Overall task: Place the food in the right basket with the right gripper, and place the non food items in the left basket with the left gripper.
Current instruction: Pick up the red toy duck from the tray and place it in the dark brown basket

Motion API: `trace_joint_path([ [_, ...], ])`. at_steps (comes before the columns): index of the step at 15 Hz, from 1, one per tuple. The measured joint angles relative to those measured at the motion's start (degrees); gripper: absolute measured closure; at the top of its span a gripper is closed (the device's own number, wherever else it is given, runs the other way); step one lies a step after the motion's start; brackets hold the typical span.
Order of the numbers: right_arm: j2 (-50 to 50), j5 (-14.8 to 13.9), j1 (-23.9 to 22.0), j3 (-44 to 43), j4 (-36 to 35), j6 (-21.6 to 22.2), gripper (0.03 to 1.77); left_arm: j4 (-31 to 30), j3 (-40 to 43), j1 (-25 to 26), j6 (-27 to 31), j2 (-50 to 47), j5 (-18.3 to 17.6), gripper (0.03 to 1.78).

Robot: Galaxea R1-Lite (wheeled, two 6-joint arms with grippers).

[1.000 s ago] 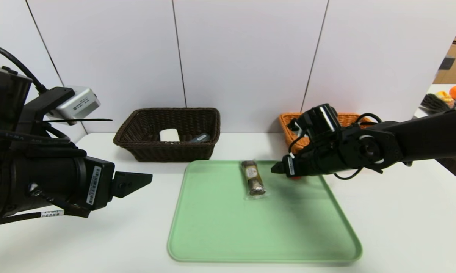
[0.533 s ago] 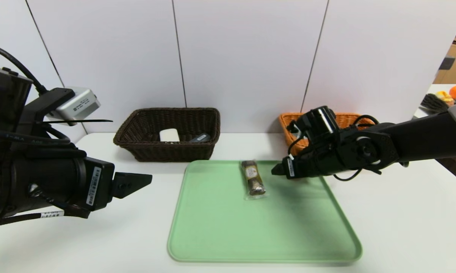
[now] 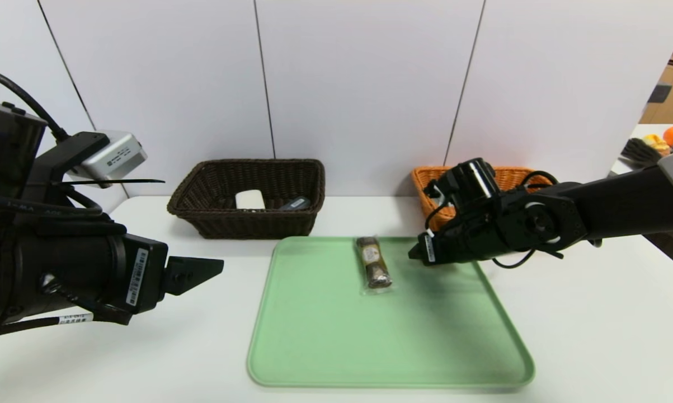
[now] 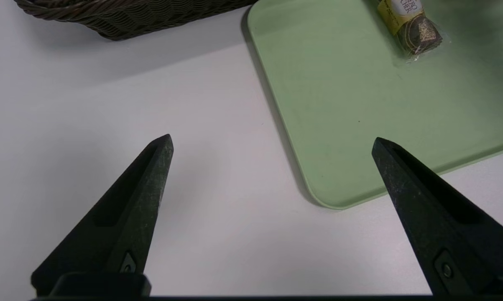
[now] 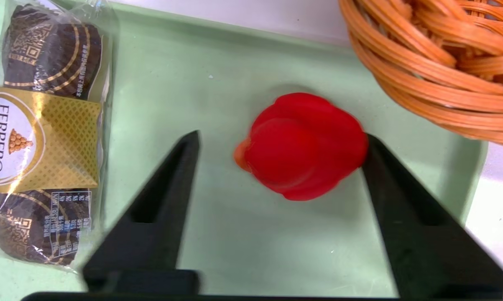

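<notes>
Glossy red rubber duck [image 5: 303,146], woven wicker basket [image 5: 435,71], clear plastic wrapper [image 5: 46,133]

The head view looks forward and down from above the bench [image 3: 593,313], taking in the green tray [image 3: 336,358] at lower centre and both baskets behind. The left wrist view sits well above the bench, catching the tray's corner [image 4: 318,196]. The right wrist view is closest, right over the tray [image 5: 234,251]. All three share the tray and the snack roll [image 3: 373,270] [image 4: 410,23] [image 5: 42,142].
</notes>
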Motion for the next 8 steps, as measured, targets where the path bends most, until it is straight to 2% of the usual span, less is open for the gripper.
trace_joint_path([
  [2,-0.13,0.02,0.04,0.06,0.18,0.00,0.88,0.00,0.02,0.00,0.00,0.00,0.02,0.12],
  [4,-0.29,0.00,0.06,0.09,0.18,0.02,1.02,-0.02,0.05,0.00,0.00,0.00,0.00,0.12],
  [8,-0.60,0.17,0.21,0.13,0.22,0.20,1.08,-0.02,0.05,0.00,0.00,-0.06,0.04,0.12],
])
